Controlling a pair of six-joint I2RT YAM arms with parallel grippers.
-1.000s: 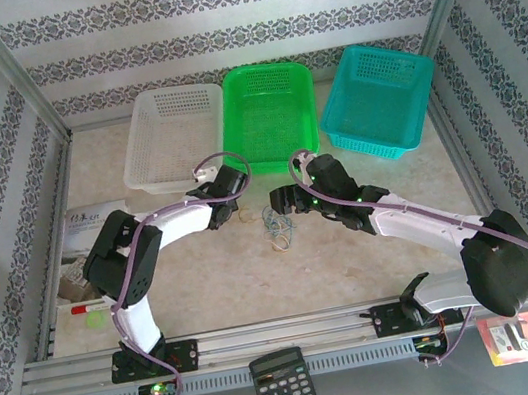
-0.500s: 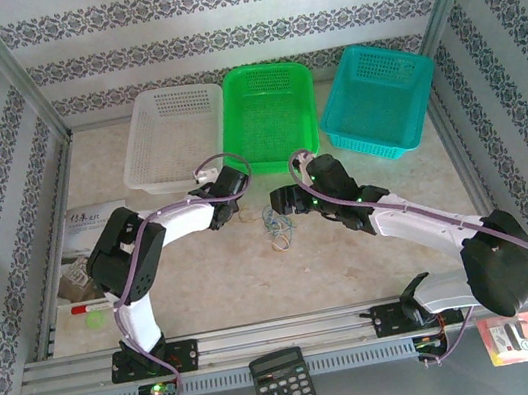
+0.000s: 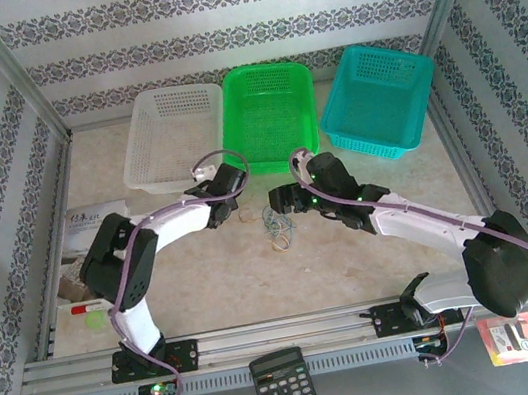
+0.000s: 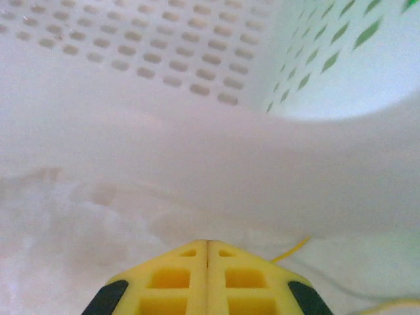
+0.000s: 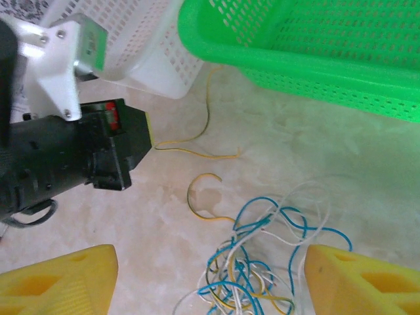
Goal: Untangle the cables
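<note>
Right wrist view: the cables (image 5: pixel 259 269) lie tangled on the desk (image 5: pixel 367 170), between the spread right jaws. The left jaws are pressed together at the end of one yellow strand (image 5: pixel 197 153). I cannot tell if they pinch it; so thin a strand may slip out when pulled.

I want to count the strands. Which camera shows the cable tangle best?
The right wrist view: the cable tangle lies close up, its blue, white and yellow strands distinct. The top external view shows it as a small, distant knot. The left wrist view catches a bit of yellow strand.
</note>
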